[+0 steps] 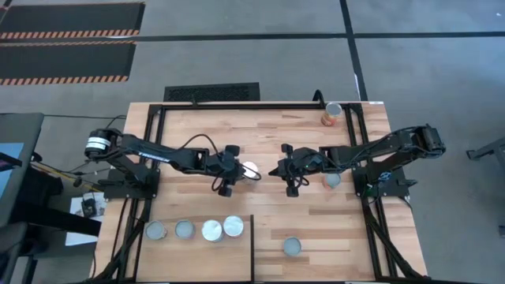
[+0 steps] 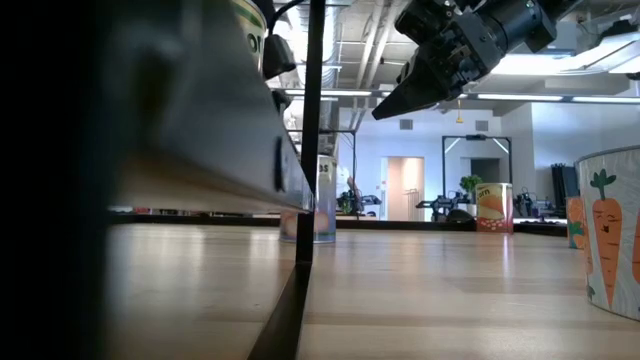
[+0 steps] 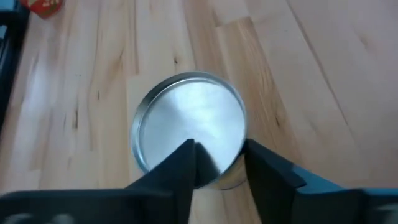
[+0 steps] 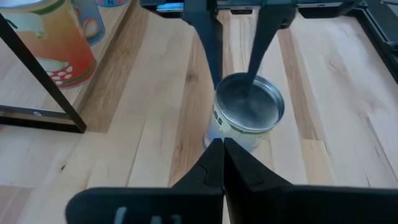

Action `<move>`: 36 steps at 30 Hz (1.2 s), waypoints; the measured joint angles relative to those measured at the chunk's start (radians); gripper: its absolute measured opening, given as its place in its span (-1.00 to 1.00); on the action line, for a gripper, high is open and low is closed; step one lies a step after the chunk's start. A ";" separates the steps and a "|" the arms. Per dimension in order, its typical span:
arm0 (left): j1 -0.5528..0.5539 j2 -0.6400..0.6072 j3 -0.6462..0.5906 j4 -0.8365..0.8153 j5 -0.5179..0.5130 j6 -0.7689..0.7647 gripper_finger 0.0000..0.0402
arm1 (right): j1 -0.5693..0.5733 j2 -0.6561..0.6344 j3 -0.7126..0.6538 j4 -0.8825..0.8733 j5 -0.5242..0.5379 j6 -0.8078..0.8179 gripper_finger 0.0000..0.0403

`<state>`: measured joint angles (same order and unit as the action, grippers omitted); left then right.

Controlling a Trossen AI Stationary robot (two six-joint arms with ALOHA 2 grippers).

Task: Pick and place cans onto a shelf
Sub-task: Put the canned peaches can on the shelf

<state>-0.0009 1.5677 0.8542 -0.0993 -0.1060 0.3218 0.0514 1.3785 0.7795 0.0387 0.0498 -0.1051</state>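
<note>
A can (image 1: 250,169) with a shiny silver top stands upright on its base at the middle of the table; it also shows in the left wrist view (image 3: 189,121) and the right wrist view (image 4: 249,115). My left gripper (image 1: 239,169) is open just above it, one finger over its top and one by its rim (image 3: 221,155). My right gripper (image 1: 276,170) is shut and empty, held high to the can's right (image 2: 385,110). The shelf (image 1: 197,256), a pale panel with black bars, is at the near left and carries several silver-topped cans (image 1: 211,230).
An orange can (image 1: 332,114) stands at the far right. Another can (image 1: 331,180) stands under my right arm. A third can (image 1: 292,247) stands near the front edge, right of the shelf's black bar (image 1: 252,244). Black frame bars run along both table sides.
</note>
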 joint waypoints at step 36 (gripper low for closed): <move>-0.134 -0.392 0.327 -0.599 0.017 -0.118 -1.00 | 0.014 0.000 0.001 0.006 0.003 0.003 -0.93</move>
<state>-0.1349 1.1760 1.1812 -0.6985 -0.0889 0.2043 0.0652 1.3785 0.7803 0.0451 0.0526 -0.1020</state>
